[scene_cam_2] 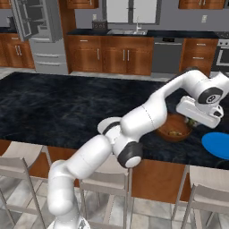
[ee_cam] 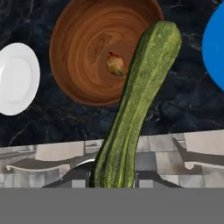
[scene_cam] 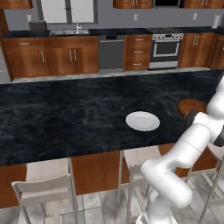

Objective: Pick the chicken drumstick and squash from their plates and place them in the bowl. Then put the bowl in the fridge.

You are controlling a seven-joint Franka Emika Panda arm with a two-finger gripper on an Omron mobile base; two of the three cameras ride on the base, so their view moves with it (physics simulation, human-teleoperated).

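**Squash held over the bowl: how to release it well**

The gripper pinches the long dark green squash by one end, its fingertips pressed against the sides of the vegetable. In the hand view the squash reaches out over the round reddish-brown wooden bowl, where the small brown-orange chicken drumstick already lies near the middle. The plain white plate sits just beside the bowl on the dark marbled counter, with the bright blue plate on the other side.

Judging from this, the squash should be centred over the bowl's hollow, lowered until its free end is inside the rim, then released. Letting go too high or off-centre risks it tipping over the rim onto the counter.
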